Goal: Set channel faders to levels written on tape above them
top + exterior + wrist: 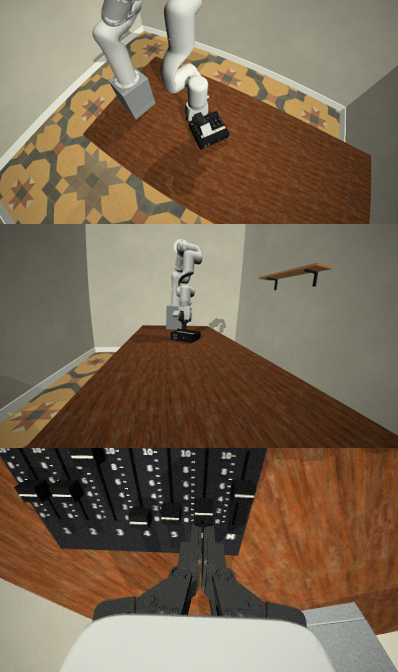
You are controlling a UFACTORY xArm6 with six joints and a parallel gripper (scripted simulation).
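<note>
The black lighting desk (pixel 214 137) (pixel 185 336) (pixel 150 543) stands on its feet on the wooden table (pixel 278 167), close to the arm's base. My gripper (pixel 201 539) (pixel 199 119) (pixel 183 327) is shut and empty, pointing down. Its tips are at the near side of the channel 6 fader cap (pixel 204 509), whose line sits low, between the 0 and 2 marks. The master fader cap (pixel 244 490) stands just to the right, near the 4 mark. The caps of channel 4 (pixel 140 517) and channel 5 (pixel 170 512) also sit low. The tape levels are not readable.
The grey arm base block (pixel 133 94) (pixel 170 318) (pixel 340 628) stands behind the desk at the table's end. A wooden wall shelf (pixel 295 271) hangs at the right. The table edge runs well clear of the desk at the lower left in the wrist view.
</note>
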